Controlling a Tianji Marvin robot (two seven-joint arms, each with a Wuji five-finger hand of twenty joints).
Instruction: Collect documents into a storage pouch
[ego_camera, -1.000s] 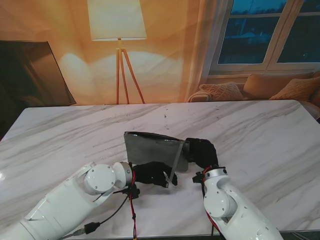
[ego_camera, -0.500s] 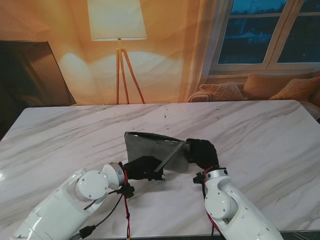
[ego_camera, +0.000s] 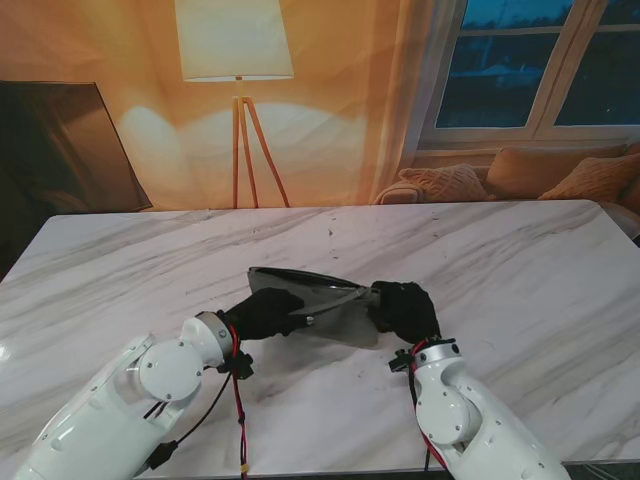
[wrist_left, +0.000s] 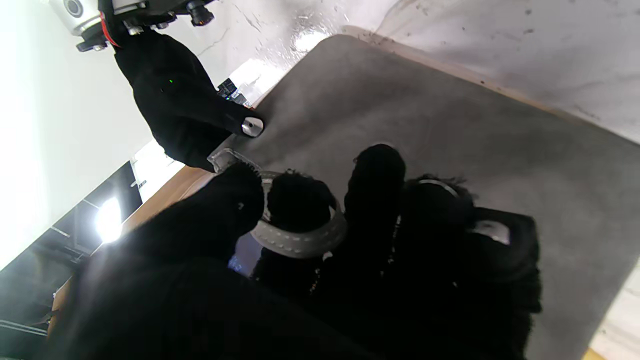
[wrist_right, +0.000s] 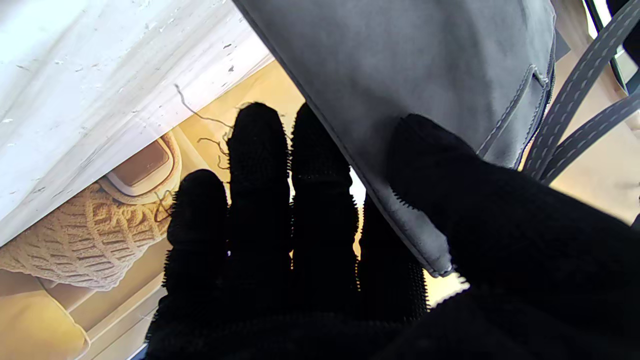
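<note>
A grey felt pouch (ego_camera: 322, 292) hangs just over the marble table (ego_camera: 520, 260), held between my two black-gloved hands. My left hand (ego_camera: 262, 313) grips it from the left, with its fingers (wrist_left: 370, 175) curled through the pouch's stitched grey strap (wrist_left: 300, 239) and resting on the pouch's side (wrist_left: 450, 125). My right hand (ego_camera: 403, 308) pinches the pouch's right corner, thumb on the grey face (wrist_right: 410, 65) and fingers (wrist_right: 260, 165) behind it. Two straps (wrist_right: 575, 100) run past that corner. The right hand (wrist_left: 180, 105) also shows in the left wrist view. No documents are in sight.
A floor lamp (ego_camera: 236, 60) stands beyond the table's far edge. A dark screen (ego_camera: 60, 140) is at the far left. A sofa with cushions (ego_camera: 520, 175) sits under the window at the far right.
My left hand has moved away from me and leftward, carrying the strap with it. The pouch's raised side has dropped flatter. The right hand has stayed at its corner.
</note>
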